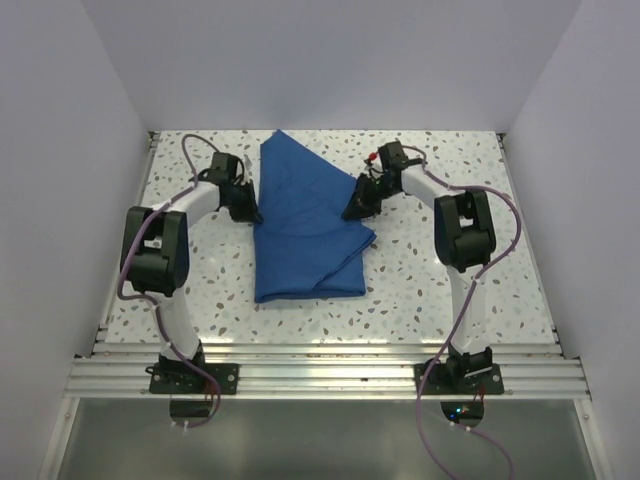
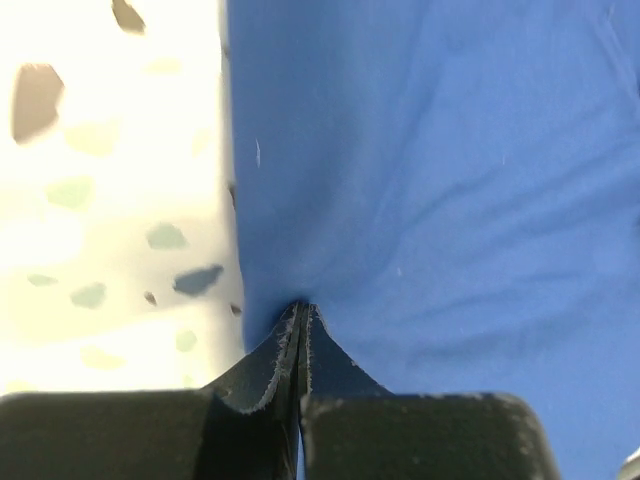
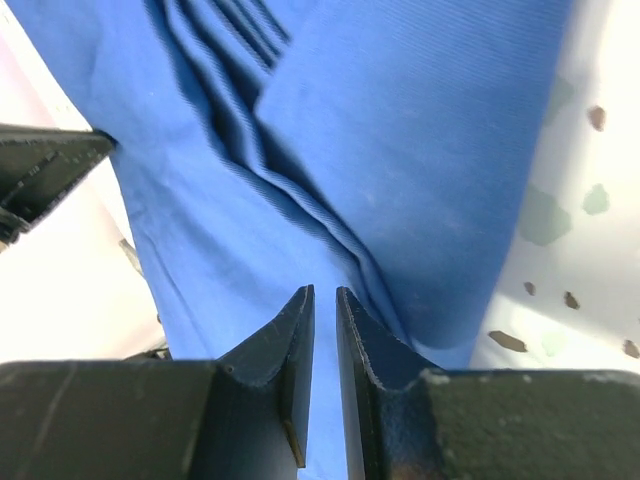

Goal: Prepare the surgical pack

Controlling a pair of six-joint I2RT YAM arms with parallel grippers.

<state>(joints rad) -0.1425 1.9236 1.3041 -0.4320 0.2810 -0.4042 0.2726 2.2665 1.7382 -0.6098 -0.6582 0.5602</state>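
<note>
- You have the blue drape (image 1: 300, 220) lying folded on the middle of the speckled table (image 1: 420, 290), one corner pointing at the far edge.
- Your left claw (image 1: 250, 213) sits at the drape's left edge. Its fingers are pressed together on the hem, and the cloth puckers at their tips (image 2: 301, 315).
- Your right claw (image 1: 352, 212) is at the drape's right edge, over creased folds. Only a thin slit shows between its fingers (image 3: 324, 300), and you cannot tell whether cloth is caught there.
</note>
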